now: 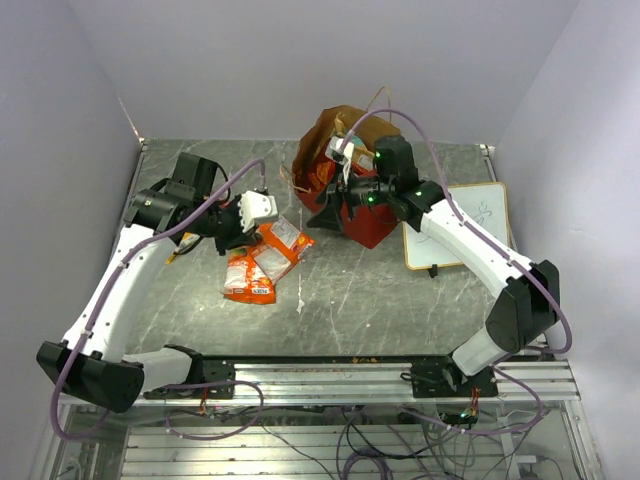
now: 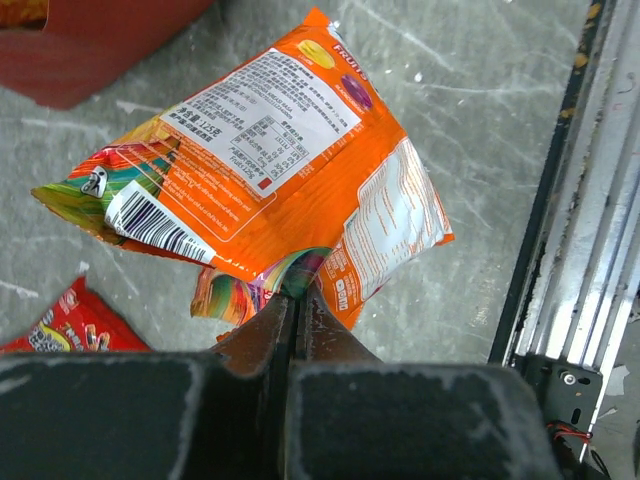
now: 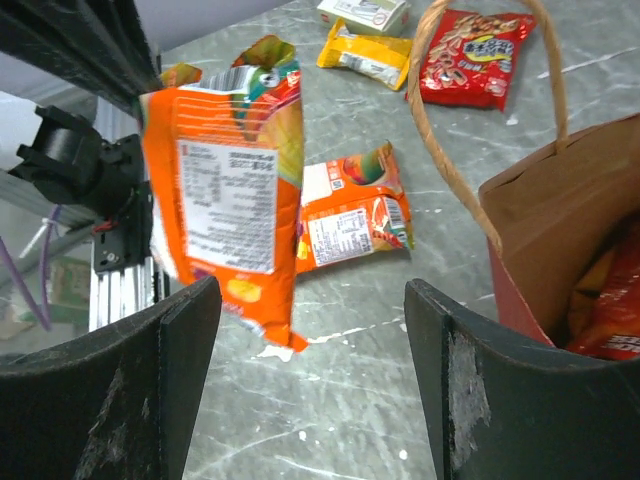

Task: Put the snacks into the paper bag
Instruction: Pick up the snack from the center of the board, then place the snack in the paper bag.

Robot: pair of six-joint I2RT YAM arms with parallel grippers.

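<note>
left gripper [image 2: 295,305] is clamped tight on one corner of an orange packet [image 2: 270,170]. the packet is off the table [image 2: 470,90], to the left of the paper bag [image 3: 545,200]: near it, not over the mouth. in the right wrist view it hangs below the jaws, label side showing, long axis roughly upright.

right gripper [image 3: 310,295] has its fingers wide apart with nothing between them. it sits at the bag's left rim, between the held packet and the mouth.

bag is standing with its mouth open, and some packets are visible inside. loose snacks left of the bag:
- second orange packet [image 3: 355,215], flat on the table just past the held one
- red packet [image 3: 475,55] and yellow packet [image 3: 365,55], further out

key relation: the mouth lies to the right of the held packet, so the left arm is handing it to the right gripper. my read is go right and up over the rim, keep the long axis vertical, drop it narrow end first.

risk: the twisted handle [image 3: 440,140] sits in that path. the packet could snag or tip the bag.
</note>
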